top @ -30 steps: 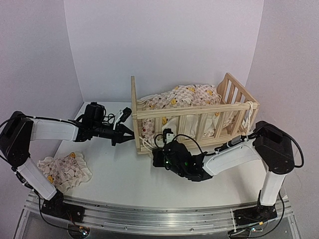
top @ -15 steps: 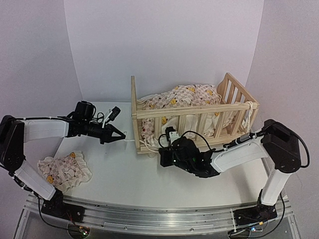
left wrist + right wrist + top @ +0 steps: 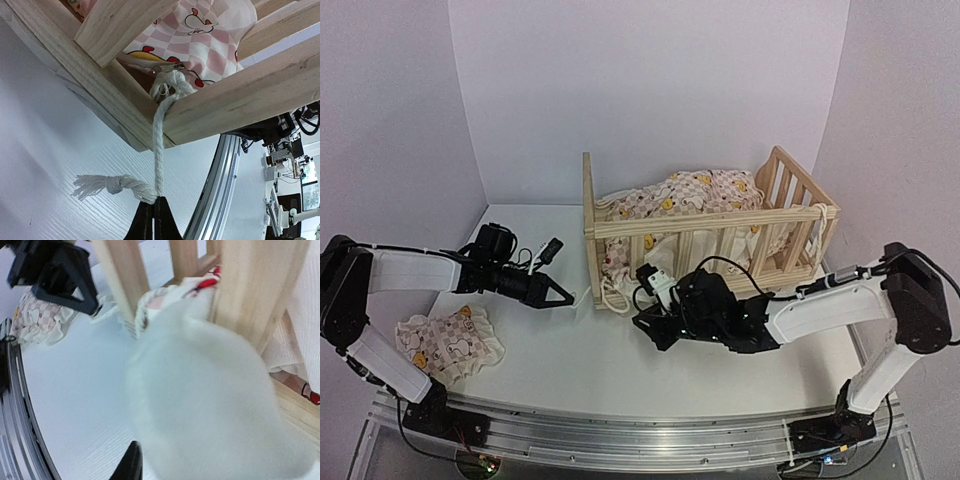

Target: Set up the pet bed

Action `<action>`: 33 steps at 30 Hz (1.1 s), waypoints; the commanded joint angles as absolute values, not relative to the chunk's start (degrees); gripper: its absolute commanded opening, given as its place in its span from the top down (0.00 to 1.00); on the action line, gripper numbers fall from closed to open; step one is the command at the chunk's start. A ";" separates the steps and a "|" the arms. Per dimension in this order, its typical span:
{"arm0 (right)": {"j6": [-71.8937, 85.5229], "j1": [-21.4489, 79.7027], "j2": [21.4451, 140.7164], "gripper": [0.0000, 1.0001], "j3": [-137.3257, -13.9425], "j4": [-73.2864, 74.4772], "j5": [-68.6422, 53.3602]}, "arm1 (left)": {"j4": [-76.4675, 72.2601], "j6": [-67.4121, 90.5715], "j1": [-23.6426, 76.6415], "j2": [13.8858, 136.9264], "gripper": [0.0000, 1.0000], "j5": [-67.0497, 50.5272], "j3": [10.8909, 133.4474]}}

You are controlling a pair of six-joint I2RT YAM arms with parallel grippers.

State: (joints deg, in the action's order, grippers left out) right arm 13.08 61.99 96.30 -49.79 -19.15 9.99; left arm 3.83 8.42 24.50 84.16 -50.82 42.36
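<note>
Since a second ago your left fingers (image 3: 558,296) have backed away from the near-left corner post of the pet bed (image 3: 710,225) and now sit clear of it, out over the tabletop (image 3: 570,370). The right arm has slid along the bed's front rail, and the right fingers (image 3: 653,326) are now low in front of the bed, near that same corner. The bed itself stands on the tabletop where it stood, with the checked cushion (image 3: 695,190) heaped inside and bulging above the rails. The overhead view shows white cord at the bed's near-left corner. The left wrist view shows more: the fingers are pinched tight on a white tie string (image 3: 159,145) that runs straight up to the cushion's edge under the bed's corner, its knotted, frayed end lying beside them. The right wrist view is mostly a blurred white mass against the bed's slats, with one dark fingertip showing, so you cannot tell how wide the right fingers stand. A small matching pillow (image 3: 450,343) lies well left of the bed.
</note>
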 commanded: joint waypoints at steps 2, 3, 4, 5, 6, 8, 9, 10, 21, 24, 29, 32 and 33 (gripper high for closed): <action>1.53 64.67 88.36 0.75 -50.20 -9.75 12.24 | -2.85 11.84 25.40 82.74 1.00 -51.18 42.64; -0.45 65.70 87.79 0.72 -50.39 -8.42 13.44 | -2.81 11.54 25.40 82.82 1.00 -51.26 42.76; -3.16 66.75 87.37 0.69 -50.49 -7.60 14.51 | -2.82 11.23 25.40 82.90 1.00 -51.26 42.84; -6.86 68.11 87.71 0.67 -50.69 -8.17 15.34 | -2.89 11.08 25.40 82.95 1.00 -51.13 42.80; -10.20 69.71 88.49 0.66 -51.19 -9.13 16.17 | -2.97 11.08 25.40 82.98 1.00 -51.04 42.74; -16.63 70.50 92.53 0.63 -55.10 -10.80 15.52 | -3.54 11.79 25.40 83.19 1.00 -51.20 42.39; -19.67 70.49 95.34 0.62 -56.96 -11.21 15.76 | -4.23 12.13 25.40 83.38 1.00 -51.35 42.15; -23.27 70.46 97.72 0.61 -58.74 -12.44 16.54 | -4.80 12.32 25.40 83.51 1.00 -51.42 41.95; -46.78 69.12 117.11 0.64 -61.88 -46.33 42.53 | -11.86 14.20 25.32 83.47 1.00 -50.52 39.95; -49.97 69.16 118.44 0.65 -61.54 -50.79 44.01 | -12.49 15.09 25.31 83.55 1.00 -50.91 39.05; -49.98 71.12 117.37 0.69 -61.16 -50.30 44.36 | -13.25 15.64 25.31 84.28 1.00 -51.79 38.60; -49.65 74.26 114.57 0.70 -59.87 -46.03 44.43 | -13.56 14.97 25.29 84.62 1.00 -51.50 38.90; -49.41 74.86 113.41 0.70 -59.40 -45.30 44.85 | -13.78 14.95 25.24 84.70 1.00 -51.49 38.93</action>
State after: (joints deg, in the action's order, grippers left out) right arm -48.30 71.41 118.67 -60.70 -44.99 41.51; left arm -10.66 15.03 25.19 84.24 -50.85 38.74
